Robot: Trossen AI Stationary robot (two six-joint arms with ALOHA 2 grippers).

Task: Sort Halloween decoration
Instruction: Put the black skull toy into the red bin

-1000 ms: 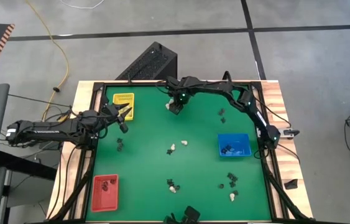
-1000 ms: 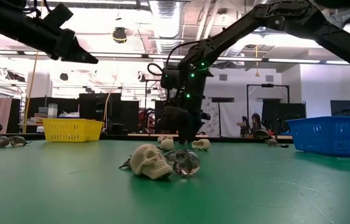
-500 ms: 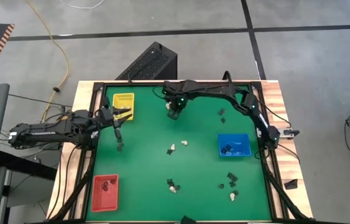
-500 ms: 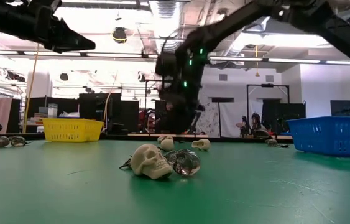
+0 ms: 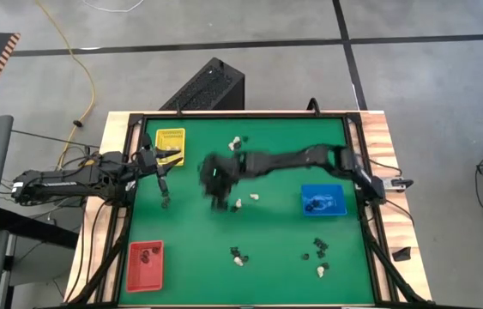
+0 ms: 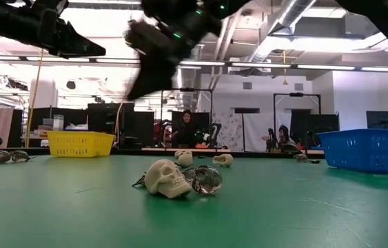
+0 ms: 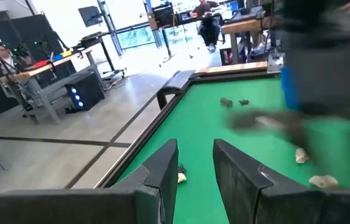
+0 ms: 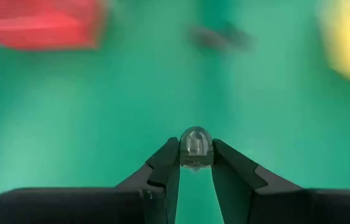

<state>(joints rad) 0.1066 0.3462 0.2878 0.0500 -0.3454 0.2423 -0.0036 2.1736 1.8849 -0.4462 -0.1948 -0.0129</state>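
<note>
Nearest in the low view, a cream skull (image 6: 167,178) lay on the green tabletop (image 6: 283,207), touching a clear glassy trinket (image 6: 206,180); two more cream pieces (image 6: 185,158) sat behind them. Other trinkets were scattered across the tabletop in the high view: a cream one (image 5: 322,271) near the front edge, black ones (image 5: 319,247) just beyond it, a cream pair (image 5: 254,196) mid-table, another cream pair (image 5: 239,140) near the far edge.

Right end effector (image 8: 195,160) was clamped on a small clear domed trinket (image 8: 194,147), fingers pinching it from both sides; it was above the tabletop's middle (image 5: 217,190) (badly blurred in that view). Left end effector (image 5: 164,178) hung over the left side of the tabletop, beside the yellow tray (image 5: 171,144), fingers (image 7: 164,167) slightly apart with nothing between them.

Red tray (image 5: 145,263) sat at front left with dark pieces inside, blue tray (image 5: 323,200) on the right with black pieces inside. People sat at desks in the room beyond.
</note>
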